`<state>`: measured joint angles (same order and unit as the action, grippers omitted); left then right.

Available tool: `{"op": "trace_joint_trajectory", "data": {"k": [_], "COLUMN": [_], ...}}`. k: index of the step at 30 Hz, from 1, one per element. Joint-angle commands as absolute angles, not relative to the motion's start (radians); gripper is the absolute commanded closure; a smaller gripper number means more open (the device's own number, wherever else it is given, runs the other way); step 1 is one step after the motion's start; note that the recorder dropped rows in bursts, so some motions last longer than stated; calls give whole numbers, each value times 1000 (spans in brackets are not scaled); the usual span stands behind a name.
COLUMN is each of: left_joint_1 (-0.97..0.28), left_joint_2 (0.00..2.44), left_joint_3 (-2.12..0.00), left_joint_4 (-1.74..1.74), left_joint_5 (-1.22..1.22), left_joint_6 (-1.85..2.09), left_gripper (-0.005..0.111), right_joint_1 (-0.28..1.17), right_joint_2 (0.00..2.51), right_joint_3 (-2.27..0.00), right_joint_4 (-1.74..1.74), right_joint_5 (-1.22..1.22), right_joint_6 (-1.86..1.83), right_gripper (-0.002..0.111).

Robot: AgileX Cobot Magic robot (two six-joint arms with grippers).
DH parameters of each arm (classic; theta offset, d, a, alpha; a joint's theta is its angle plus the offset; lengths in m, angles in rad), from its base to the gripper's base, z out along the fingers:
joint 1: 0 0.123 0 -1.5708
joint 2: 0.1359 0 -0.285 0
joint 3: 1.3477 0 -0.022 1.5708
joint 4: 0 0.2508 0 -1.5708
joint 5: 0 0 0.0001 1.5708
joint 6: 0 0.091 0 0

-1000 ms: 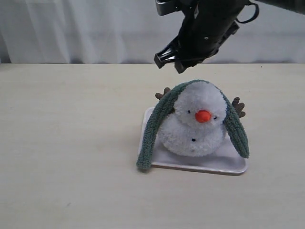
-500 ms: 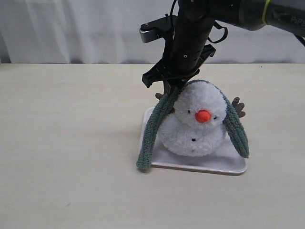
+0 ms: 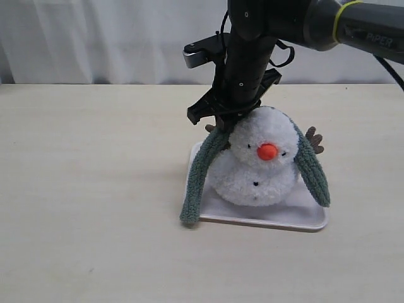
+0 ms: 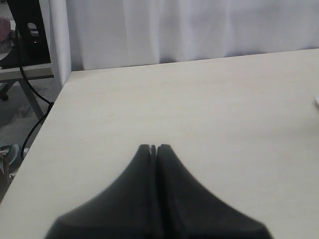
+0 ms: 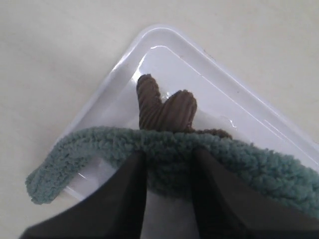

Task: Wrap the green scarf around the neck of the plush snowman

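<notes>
The plush snowman sits on a white tray, orange nose towards the camera. The green scarf is draped over the top of its head, with one end hanging down each side, not round the neck. My right gripper is down at the scarf on the left side of the head. In the right wrist view its fingers stand apart with the scarf at their tips, next to a brown twig arm. My left gripper is shut over bare table, holding nothing.
The tray's corner lies under the right gripper, with the scarf's left end hanging over the tray edge onto the table. A white curtain backs the table. The table's edge and a cable show in the left wrist view.
The right arm has come down from above the snowman to the scarf at the left of its head. The head has been nudged slightly.
</notes>
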<state>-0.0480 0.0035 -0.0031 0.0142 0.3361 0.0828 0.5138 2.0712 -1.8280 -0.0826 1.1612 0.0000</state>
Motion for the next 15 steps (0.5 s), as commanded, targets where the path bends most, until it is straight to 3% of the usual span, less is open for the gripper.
{"op": "trace_joint_trajectory", "data": {"k": [1, 7, 15], "left_joint_1": [-45, -45, -45], "left_joint_2": [0, 0, 0], "left_joint_3": [0, 0, 0], "left_joint_4": [13, 13, 13], "left_joint_5": [323, 323, 323], "left_joint_6": [78, 78, 78], "left_gripper": [107, 107, 107], "right_joint_1": [514, 524, 717], "right_joint_2": [2062, 2005, 1983], "right_joint_3": [-1831, -1831, -1831], "right_joint_4": [-90, 0, -80], "right_joint_5": [1152, 1130, 1157], "right_joint_6": [-9, -295, -783], "right_gripper": [79, 76, 46]}}
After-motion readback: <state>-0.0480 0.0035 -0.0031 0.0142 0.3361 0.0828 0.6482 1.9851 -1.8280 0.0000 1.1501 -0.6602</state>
